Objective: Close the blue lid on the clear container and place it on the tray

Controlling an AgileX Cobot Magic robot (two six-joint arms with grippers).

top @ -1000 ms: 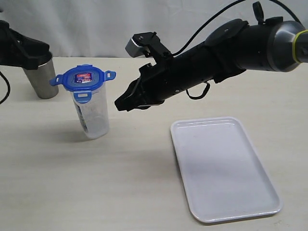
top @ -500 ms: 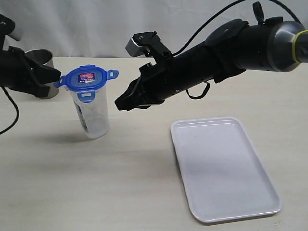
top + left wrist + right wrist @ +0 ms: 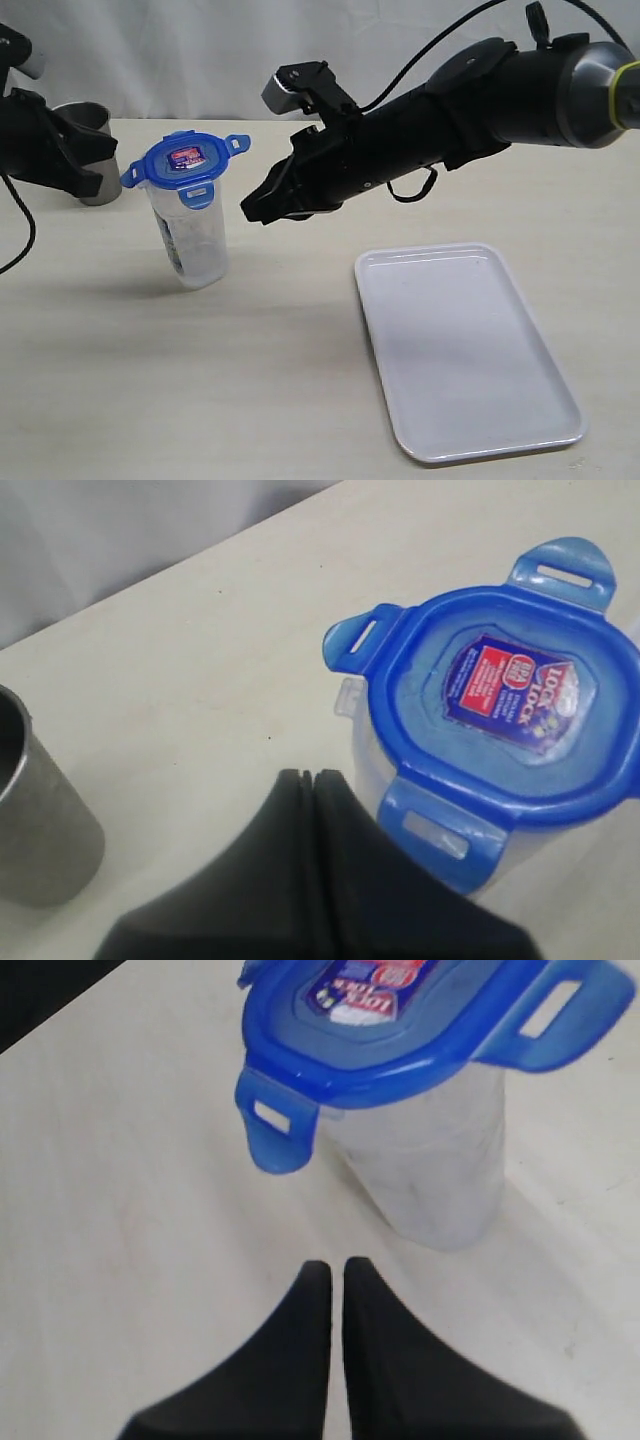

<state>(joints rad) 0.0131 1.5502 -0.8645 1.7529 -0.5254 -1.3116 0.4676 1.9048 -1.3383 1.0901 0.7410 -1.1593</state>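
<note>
**Exterior view.** The clear container (image 3: 195,240) stands on the beige surface (image 3: 200,380) with its mouth up. Its long axis is near vertical, and the top leans slightly toward the left of the view. The wall is translucent and tapers downward. The blue lid (image 3: 185,163) sits on the mouth with its stickered face tipped toward the camera. Two tabs splay out to either side, and the near tab hangs down. The white tray (image 3: 470,400) lies flat, well apart on the right. The right pincer (image 3: 250,212) hovers near the container without touching it. A grey metal cup (image 3: 88,115) stands at the far left.

**Left wrist view.** The left pincer (image 3: 312,777) is clenched on nothing, fingers pressed together, with its tip just beside one lid tab. The red-and-white sticker (image 3: 515,690) is legible.

**Right wrist view.** The right pincer is clenched and grasps nothing; only a thin slit shows between its fingers. It points at the container's lower wall, apart from it.
</note>
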